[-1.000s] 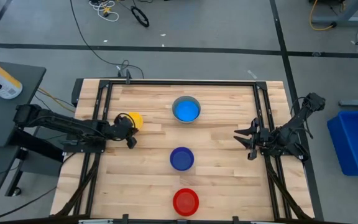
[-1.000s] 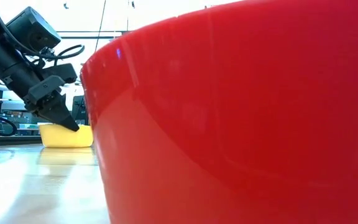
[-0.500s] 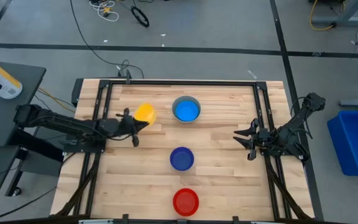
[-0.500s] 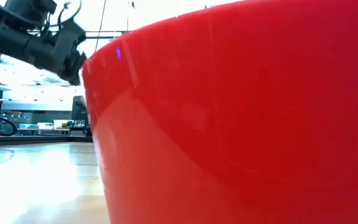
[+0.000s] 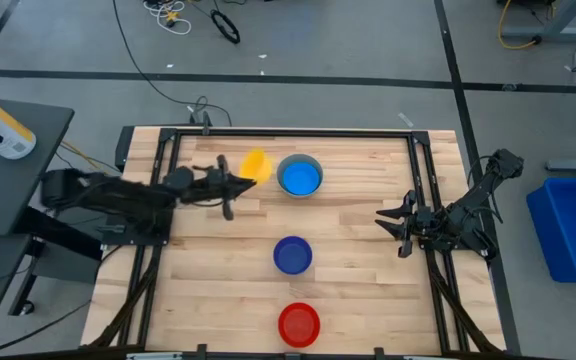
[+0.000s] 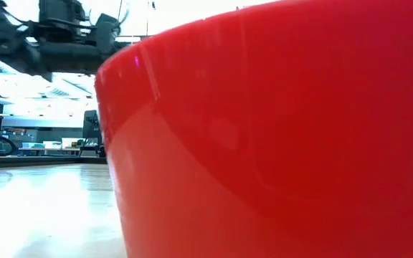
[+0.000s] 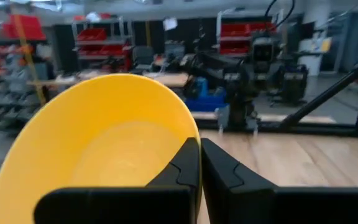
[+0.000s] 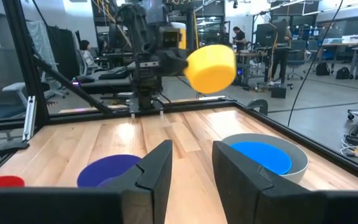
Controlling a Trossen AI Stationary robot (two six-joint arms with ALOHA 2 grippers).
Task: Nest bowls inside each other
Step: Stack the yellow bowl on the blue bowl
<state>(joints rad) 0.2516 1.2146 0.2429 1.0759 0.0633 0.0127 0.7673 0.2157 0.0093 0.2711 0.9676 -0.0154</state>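
Note:
A yellow bowl hangs in the air, tipped on its side, just left of a grey bowl that has a light blue bowl sitting inside it at the far middle of the table. My left gripper is shut on the yellow bowl. A dark blue bowl stands at the table's middle. A red bowl stands near the front edge and fills the low view. My right gripper waits open at the right side, nothing between its fingers. My left gripper pinches the yellow bowl's rim, one finger inside the bowl and one outside its wall. The fingers come level from the table's left. The bowl is lifted clear of the table, on its side, its mouth facing back toward the arm.
Black frame rails run along the table's left and right sides. Bare wood lies between the bowls and on the left half of the table.
My left gripper has lifted the yellow bowl off the table at the left and carried it up and toward the grey bowl, rightward and slightly farther. The wrist has tipped from pointing down to level, so the bowl has turned from upright onto its side.

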